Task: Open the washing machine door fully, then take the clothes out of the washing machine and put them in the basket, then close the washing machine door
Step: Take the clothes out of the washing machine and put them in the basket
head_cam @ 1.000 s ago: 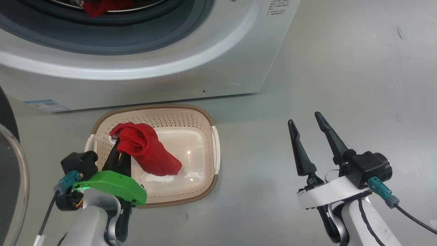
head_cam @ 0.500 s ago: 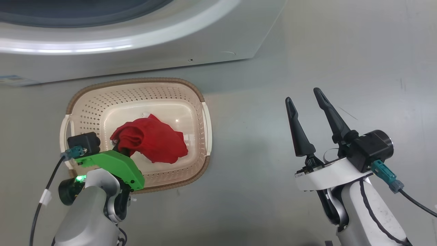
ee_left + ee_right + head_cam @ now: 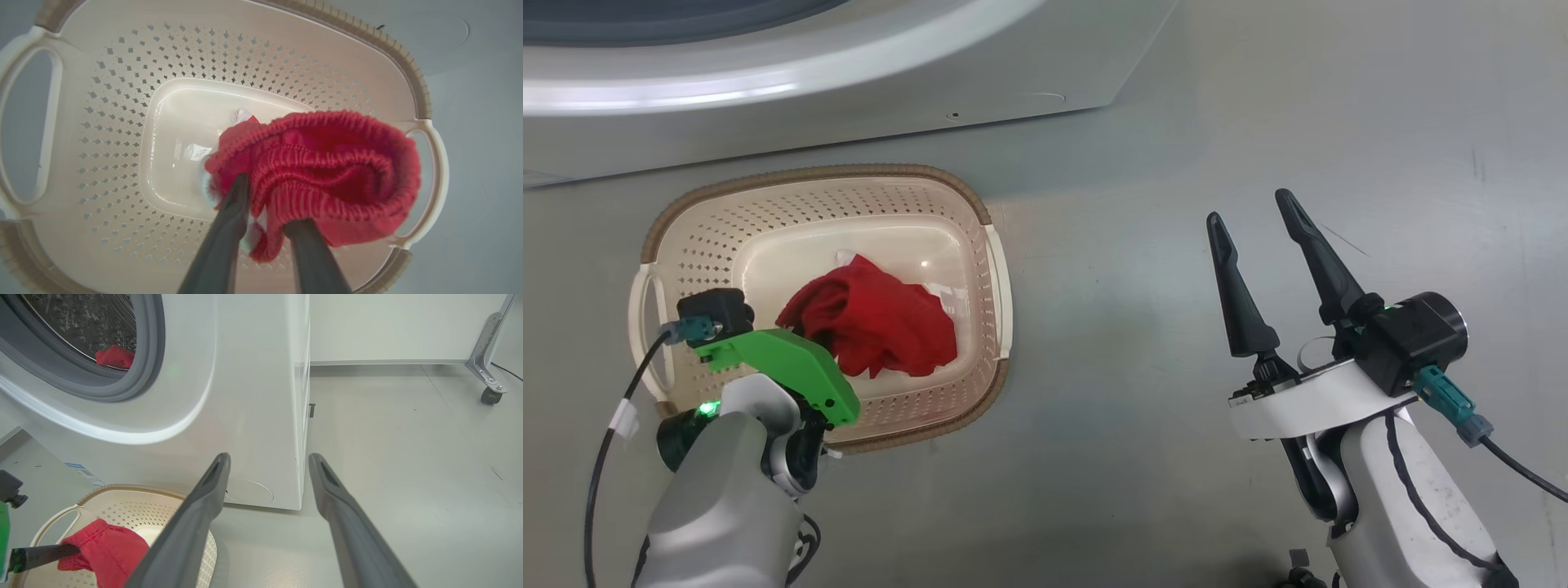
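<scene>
Head view: left hand [image 3: 805, 333] has loosened around the clothes [image 3: 874, 318], now in the basket [image 3: 849, 173]; right hand [image 3: 1250, 208] spread wide.

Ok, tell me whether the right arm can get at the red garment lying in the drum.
Probably yes. The right end effector is open and empty, and the red garment lies just inside the washing machine, with nothing across the opening.

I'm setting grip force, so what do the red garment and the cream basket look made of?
Red garment: soft knitted fabric, matte; ribbed stitch rows show. Basket: moulded cream plastic, glossy; its floor reflects light and the walls have regular holes. Brown rim: woven-look, probably moulded plastic too.
</scene>
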Robot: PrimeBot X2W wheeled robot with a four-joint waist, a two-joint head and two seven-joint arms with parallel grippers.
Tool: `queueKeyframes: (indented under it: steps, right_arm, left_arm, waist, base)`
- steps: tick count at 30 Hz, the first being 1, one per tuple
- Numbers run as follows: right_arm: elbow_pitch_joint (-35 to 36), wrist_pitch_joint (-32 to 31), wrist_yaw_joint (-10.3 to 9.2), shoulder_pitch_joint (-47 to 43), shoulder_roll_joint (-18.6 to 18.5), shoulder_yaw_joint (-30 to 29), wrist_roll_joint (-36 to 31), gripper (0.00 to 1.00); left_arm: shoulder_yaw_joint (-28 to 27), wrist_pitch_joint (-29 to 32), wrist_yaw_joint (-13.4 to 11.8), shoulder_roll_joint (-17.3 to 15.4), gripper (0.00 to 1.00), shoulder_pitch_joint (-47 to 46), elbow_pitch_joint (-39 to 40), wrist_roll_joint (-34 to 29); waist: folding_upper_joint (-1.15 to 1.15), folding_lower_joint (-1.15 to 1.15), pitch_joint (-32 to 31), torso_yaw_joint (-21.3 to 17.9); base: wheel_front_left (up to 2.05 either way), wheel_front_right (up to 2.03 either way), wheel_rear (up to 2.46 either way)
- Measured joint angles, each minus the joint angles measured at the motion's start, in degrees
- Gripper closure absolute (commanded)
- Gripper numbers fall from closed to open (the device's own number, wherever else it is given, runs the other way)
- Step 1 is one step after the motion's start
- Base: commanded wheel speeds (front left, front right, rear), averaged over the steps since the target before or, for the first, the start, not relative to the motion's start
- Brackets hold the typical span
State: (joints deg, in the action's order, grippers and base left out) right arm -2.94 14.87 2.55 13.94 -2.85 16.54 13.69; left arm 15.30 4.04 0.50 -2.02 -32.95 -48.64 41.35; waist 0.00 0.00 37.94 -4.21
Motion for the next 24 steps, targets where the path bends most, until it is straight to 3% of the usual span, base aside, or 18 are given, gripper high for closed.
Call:
queueKeyframes:
  steps: [1, 12, 24]
  right_arm:
    - [0.0, 0.0, 0.00, 0.0, 0.0, 0.0, 0.0, 0.00]
    - [-0.9, 0.0, 0.00, 1.0, 0.0, -0.7, 0.2, 0.00]
    - [-2.6, 0.0, -0.10, 0.8, 0.0, -1.9, 0.4, 0.00]
  left_arm:
    - [0.0, 0.0, 0.1, 0.0, 0.00, -0.5, -0.5, 0.0]
    - [0.1, -3.9, 1.9, 0.2, 0.00, -2.4, -4.6, 0.0]
    - [2.0, -15.2, 4.6, 0.4, 0.00, -2.3, -4.9, -1.6]
  waist:
    - [0.00, 0.00, 0.1, 0.0]
    - [0.00, 0.00, -0.4, 0.2]
    - [0.00, 0.00, -4.6, 1.9]
  base:
    - [0.00, 0.00, 0.00]
    - [0.00, 0.00, 0.00]
    - [0.00, 0.00, 0.00]
